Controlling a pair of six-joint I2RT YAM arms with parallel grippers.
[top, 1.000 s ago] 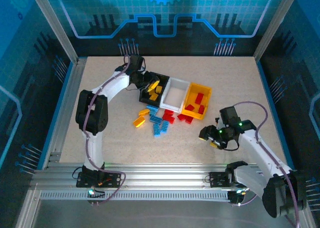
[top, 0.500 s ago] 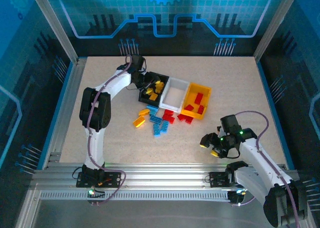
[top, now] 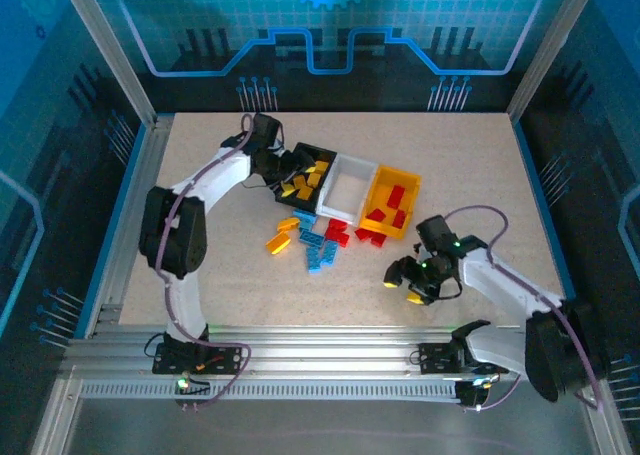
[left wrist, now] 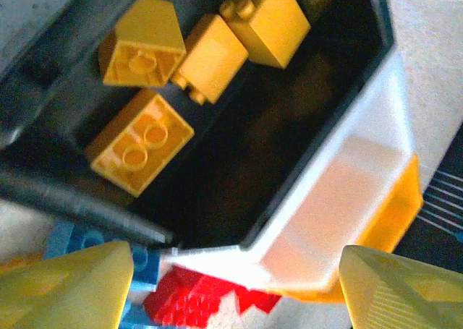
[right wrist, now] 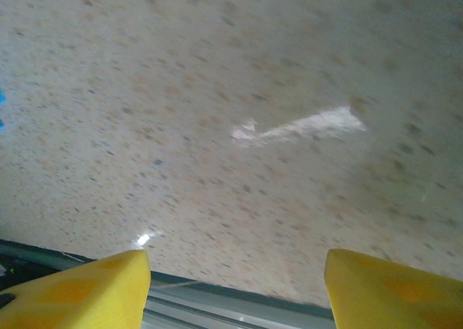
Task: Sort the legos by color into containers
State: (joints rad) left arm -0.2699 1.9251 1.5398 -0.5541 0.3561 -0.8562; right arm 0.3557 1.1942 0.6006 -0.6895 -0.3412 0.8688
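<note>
As we look through the left wrist camera, the left gripper [left wrist: 235,289] hangs above the black bin [left wrist: 289,126], its two yellow fingertips [left wrist: 65,289] standing wide apart with nothing between them; it has hold of no brick. Four yellow bricks [left wrist: 141,141] lie on that bin's floor, gathered toward one end, and the other end of the floor is bare. From the top camera we see this bin at the left end of a row near the middle of the table [top: 480,165]: the white bin [top: 347,187] is pressed against it, and the orange-yellow bin [top: 381,185] stands against the white one on the right. The white bin's floor shows bare, while several red bricks [top: 394,201] lie in the orange-yellow one. Just in front of the row lie loose yellow bricks [top: 281,235] on the left, loose blue bricks [top: 316,247] beside them, and loose red bricks [top: 340,231] close under the near walls of the white and orange-yellow bins. The right gripper [top: 403,290] is low over bare table, well apart from the bins and nearer the table's near edge. Its fingers [right wrist: 72,293] stand apart, with only speckled tabletop and a pale glare of light in view past them, so it too grips nothing.
</note>
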